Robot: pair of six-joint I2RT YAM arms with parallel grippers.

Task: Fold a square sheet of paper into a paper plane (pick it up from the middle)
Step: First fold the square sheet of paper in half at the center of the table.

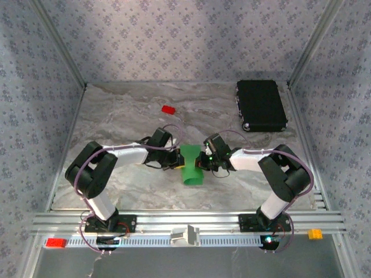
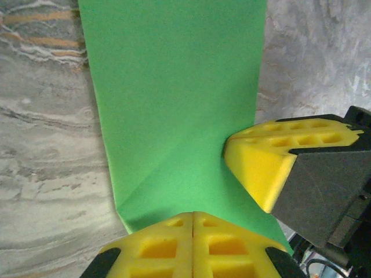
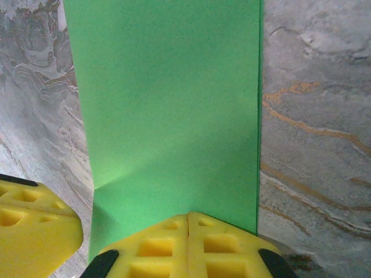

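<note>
paper [image 1: 191, 167]: mid-tabletop [image 1: 116, 121], between the two arms, running both behind and in front of the fingers
left fingers [image 2: 156, 246]: at the paper's middle, clamped on it from the left
right fingers [image 3: 223, 246]: clamped on the paper's middle from the right, just beside the left fingers
block [image 1: 168, 109]: behind the paper, slightly left, well apart
case [image 1: 261, 105]: far right corner, behind the right arm

matte green sheet of paper [image 2: 174, 104], smooth marbled table [image 2: 46, 174], yellow rubbery gridded fingers [image 2: 156, 249]
</note>
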